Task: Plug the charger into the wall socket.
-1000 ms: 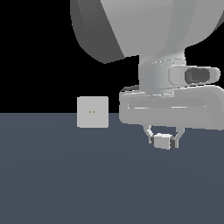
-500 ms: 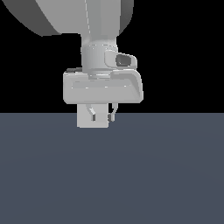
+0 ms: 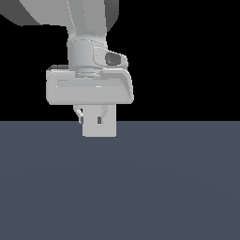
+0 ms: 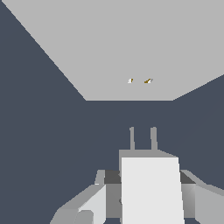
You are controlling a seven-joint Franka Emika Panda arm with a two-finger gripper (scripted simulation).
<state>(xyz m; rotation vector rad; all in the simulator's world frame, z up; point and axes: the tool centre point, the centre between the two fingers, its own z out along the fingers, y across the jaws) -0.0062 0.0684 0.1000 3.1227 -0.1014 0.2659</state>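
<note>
Tool (image 3: 93,118), closed on the charger (image 4: 151,188), has swung across to face the wall socket (image 4: 131,52); prongs near its holes, insertion pending.

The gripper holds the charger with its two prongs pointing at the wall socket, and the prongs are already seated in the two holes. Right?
Not quite. In the wrist view the charger, held in the gripper, points its two prongs at the wall socket, but their tips stop short of the two holes; dark floor shows between them. The rest stands.
</note>
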